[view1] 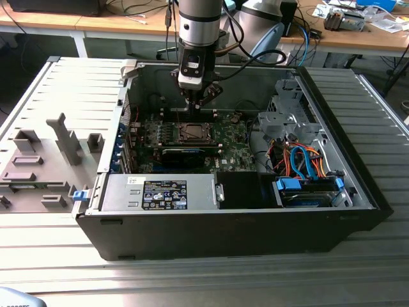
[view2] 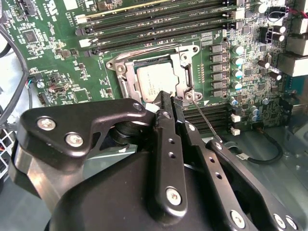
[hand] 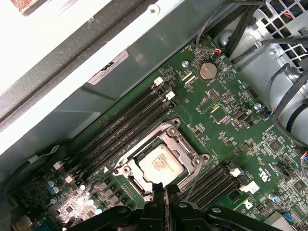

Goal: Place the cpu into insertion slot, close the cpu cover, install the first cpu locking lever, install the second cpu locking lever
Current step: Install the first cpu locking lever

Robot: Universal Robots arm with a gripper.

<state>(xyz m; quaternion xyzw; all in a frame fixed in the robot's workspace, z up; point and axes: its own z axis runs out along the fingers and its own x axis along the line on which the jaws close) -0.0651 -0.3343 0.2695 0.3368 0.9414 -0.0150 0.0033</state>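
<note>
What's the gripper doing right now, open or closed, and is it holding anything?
Gripper: nearly closed, fingertips slightly apart at the edge of the cpu cover, probably holding something small, though nothing is clearly visible between them.

Robotics lab or electronics workshop, open computer case (view1: 223, 238) on ribbed metal worktop (view1: 192, 281), robot arm (view1: 199, 25) over it, wooden desks (view1: 96, 24) behind strewn with cables (view1: 137, 9), grey fixture tray (view1: 83, 89) alongside.

Nothing legible: dark label (view1: 165, 194) on power supply (view1: 121, 192), white sticker (hand: 114, 62) on case wall (hand: 144, 53), and fine white print across motherboard (hand: 211, 96), all unreadable in every view, no numbers or signs made out.
</note>
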